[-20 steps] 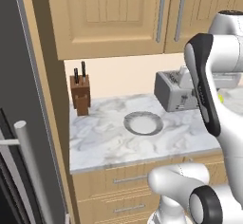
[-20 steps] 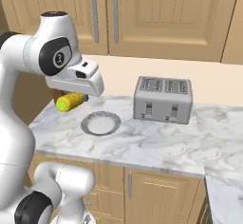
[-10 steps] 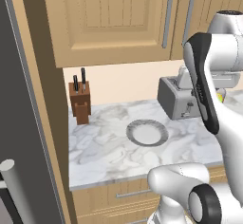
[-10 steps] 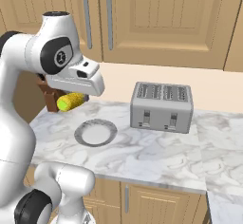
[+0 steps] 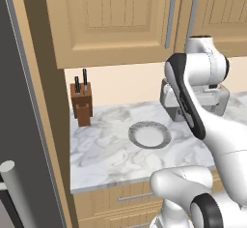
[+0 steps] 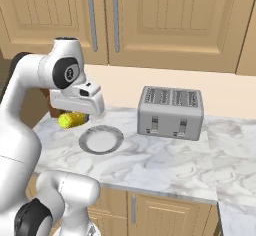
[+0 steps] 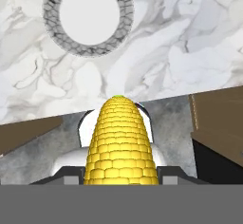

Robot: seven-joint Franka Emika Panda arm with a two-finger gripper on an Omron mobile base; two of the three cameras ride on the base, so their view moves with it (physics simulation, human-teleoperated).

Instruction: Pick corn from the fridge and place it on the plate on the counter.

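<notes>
claw [image 6: 75,116] gripping corn [image 6: 71,120], beside plate [image 6: 101,140]

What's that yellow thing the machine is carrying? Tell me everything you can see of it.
It is the corn, a small cob covered in neat rows of bright yellow kernels, with a hint of green at its tapered tip. The gripper is shut on it and holds it in the air, lying roughly level beneath the hand. In the right base view it hangs beside the plate, not yet over it. In the hand view its tip points toward the plate on the counter.

Marble counter [image 6: 165,165] over wooden drawers. Bore plate [image 6: 101,140], toaster [image 6: 171,112], knife block [image 5: 82,105].
</notes>
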